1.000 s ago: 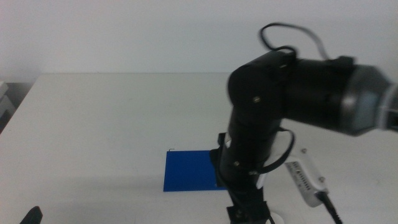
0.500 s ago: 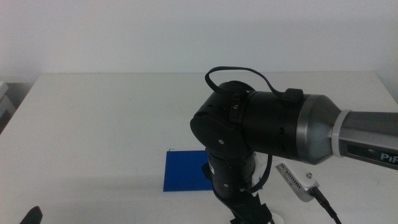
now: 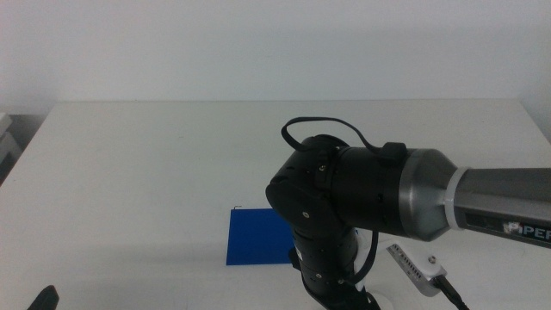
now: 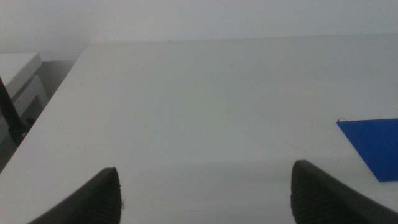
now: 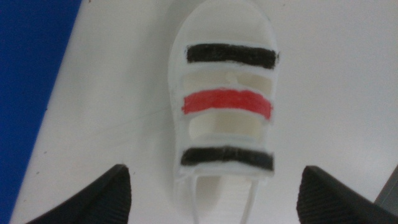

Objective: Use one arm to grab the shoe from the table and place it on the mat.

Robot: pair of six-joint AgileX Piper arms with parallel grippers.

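While the arm [image 3: 387, 202] coming in from the right is bent low over the near part of the table [image 3: 146, 164], its right gripper [image 5: 214, 193] is held directly above the shoe [image 5: 225, 93], with the jaws spread wide to either side of it and nothing gripped between them. The shoe is seen lying flat on the table just beside the dark-blue mat [image 3: 254, 237], not on it, its black, red and black stripes facing up. The left gripper [image 4: 205, 190] is kept at the near left edge of the table, its jaws likewise wide apart and empty.
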